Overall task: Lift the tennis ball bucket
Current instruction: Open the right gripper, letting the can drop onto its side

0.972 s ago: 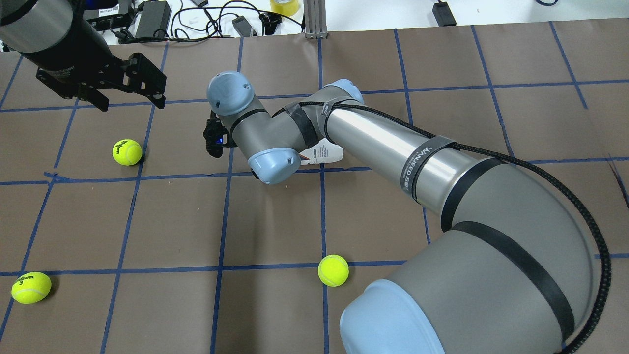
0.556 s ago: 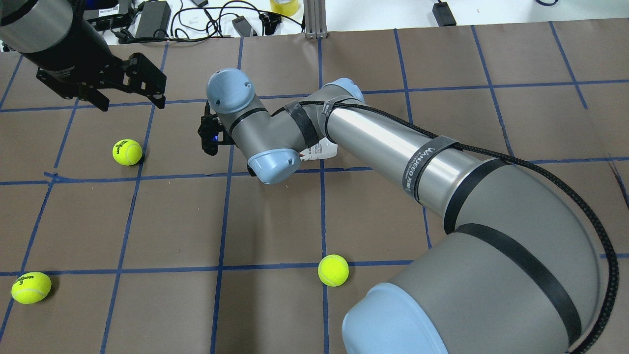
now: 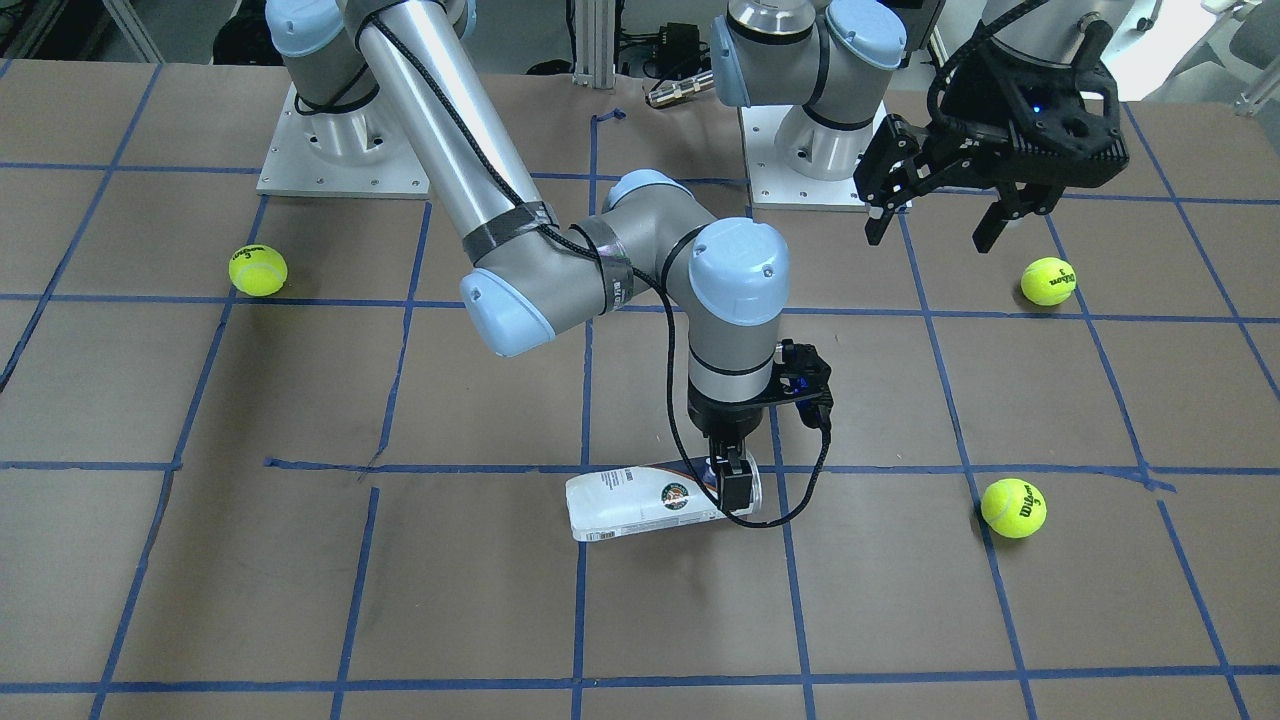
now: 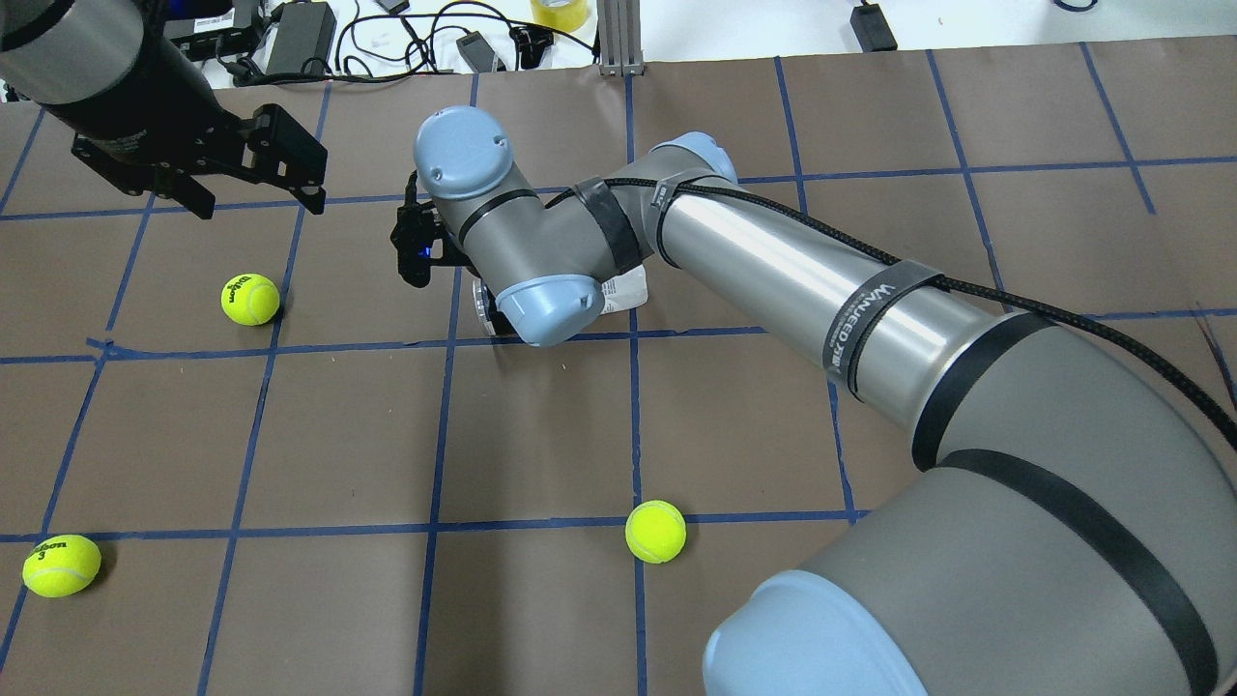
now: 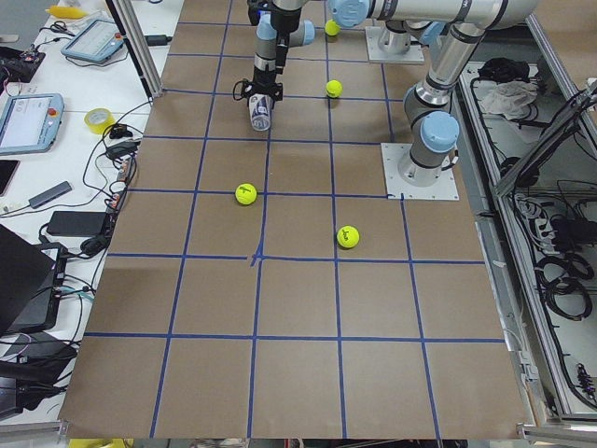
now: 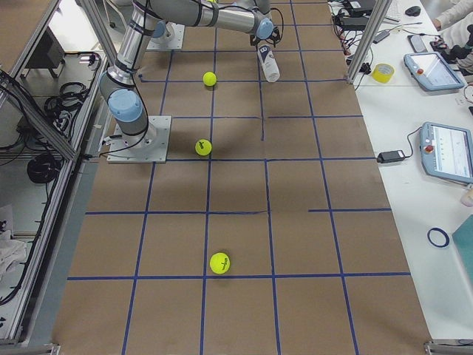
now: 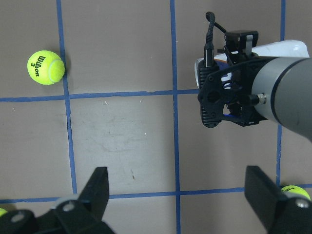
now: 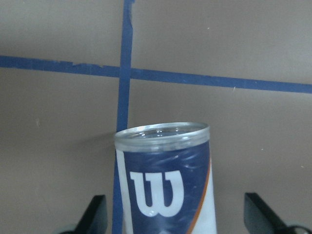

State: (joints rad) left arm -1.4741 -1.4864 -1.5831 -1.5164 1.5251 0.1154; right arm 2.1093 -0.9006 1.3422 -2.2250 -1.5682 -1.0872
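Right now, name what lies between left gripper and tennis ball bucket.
Overhead view: only taped table and the right arm's wrist camera separate left gripper from tennis ball bucket.

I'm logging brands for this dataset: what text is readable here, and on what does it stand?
"W": navy label of the tennis ball bucket.
"Wilson 3": tennis ball in the left wrist view.
"Wilson 3": second tennis ball, overhead view's bottom left.
Strap on the right arm: lettering too blurred.
Bucket's small print: too small.

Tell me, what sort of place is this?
Probably a robotics research lab: two robot arms bolted to a table with a blue tape grid, the right gripper open above a tennis ball bucket, and benches with control tablets.
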